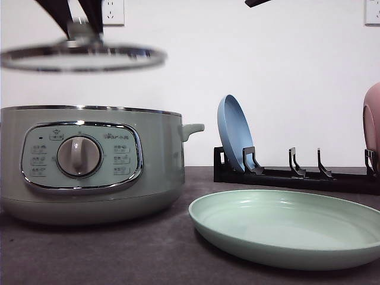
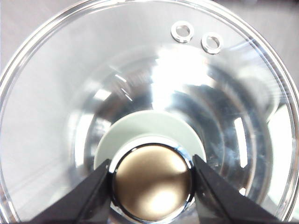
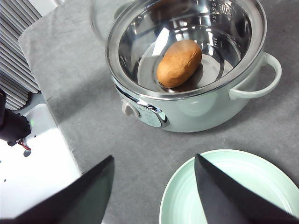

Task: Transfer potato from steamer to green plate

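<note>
Potato inside steamer, left tool clamping lid knob aloft, right tool wide — empty.

glass lid — glossy, green plate — matte

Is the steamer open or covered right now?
Open. The left tool holds the glass lid by its knob above the steamer; the potato lies exposed inside.

Front camera sits low at table height, close, facing the wall. Left wrist camera looks straight down, very near. Right wrist camera looks down from higher; shares with front the sage-green round steamer pot and shallow mint-green plate.
</note>
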You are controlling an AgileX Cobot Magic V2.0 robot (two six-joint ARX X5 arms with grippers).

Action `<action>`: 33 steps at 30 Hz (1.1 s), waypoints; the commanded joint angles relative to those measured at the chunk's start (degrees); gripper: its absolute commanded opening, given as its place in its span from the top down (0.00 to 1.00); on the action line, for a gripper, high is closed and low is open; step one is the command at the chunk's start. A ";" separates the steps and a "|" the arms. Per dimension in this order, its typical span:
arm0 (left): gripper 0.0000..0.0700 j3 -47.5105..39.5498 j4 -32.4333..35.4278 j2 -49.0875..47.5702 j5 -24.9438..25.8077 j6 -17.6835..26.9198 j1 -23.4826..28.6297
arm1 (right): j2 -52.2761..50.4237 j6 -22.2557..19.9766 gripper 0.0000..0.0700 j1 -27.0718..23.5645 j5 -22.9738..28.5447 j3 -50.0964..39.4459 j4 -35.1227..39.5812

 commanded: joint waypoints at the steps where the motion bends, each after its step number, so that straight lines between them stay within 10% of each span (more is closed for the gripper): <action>1: 1.00 2.35 0.64 -0.98 -0.36 -0.15 0.49 | 0.70 0.54 0.51 0.37 0.02 0.92 0.62; 25: 1.00 2.38 -3.88 -5.92 -5.11 0.31 18.81 | 2.76 6.00 0.40 0.62 0.04 1.41 3.30; 33: 1.00 2.38 -3.86 -5.92 -5.11 0.51 19.93 | 15.98 6.29 0.28 3.22 0.09 15.55 0.70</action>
